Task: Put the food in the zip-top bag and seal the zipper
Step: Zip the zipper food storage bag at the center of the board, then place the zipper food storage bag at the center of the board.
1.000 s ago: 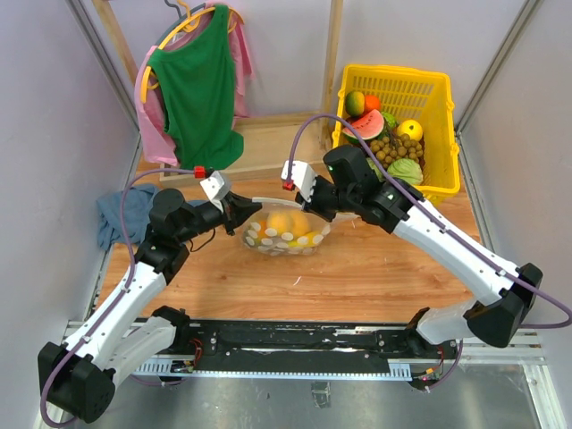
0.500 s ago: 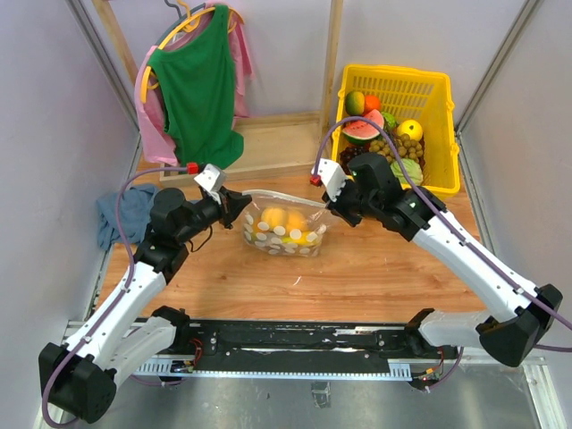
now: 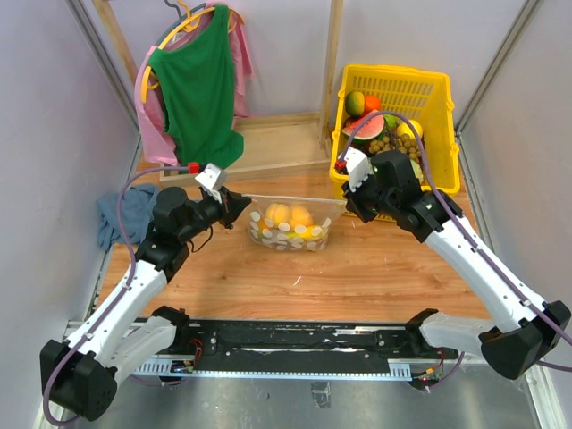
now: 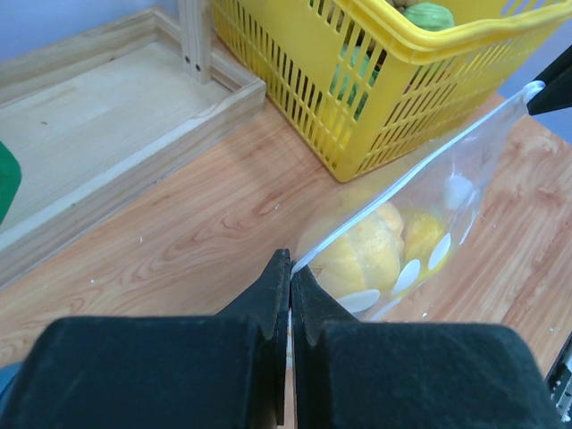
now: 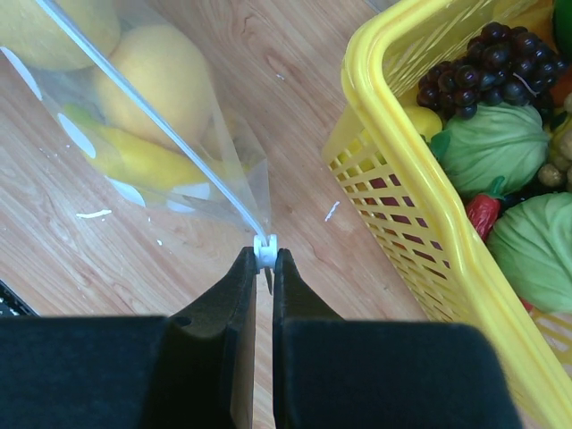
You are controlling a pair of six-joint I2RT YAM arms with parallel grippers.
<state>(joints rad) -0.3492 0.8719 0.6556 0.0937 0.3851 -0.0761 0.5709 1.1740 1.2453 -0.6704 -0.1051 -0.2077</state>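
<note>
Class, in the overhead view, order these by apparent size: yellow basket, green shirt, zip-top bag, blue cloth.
1. yellow basket and green shirt: too alike to rank.
2. zip-top bag.
3. blue cloth, slightly smaller, though the left arm hides part, so unsure.

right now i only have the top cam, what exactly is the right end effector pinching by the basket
observer: the right end effector is shut on a small white tab at the zipper's end.
operator: and the left one
observer: the left end effector is shut on the bag's opposite corner, right at the zipper line.
operator: whats inside
observer: a banana lies against a round yellow-orange fruit.
</note>
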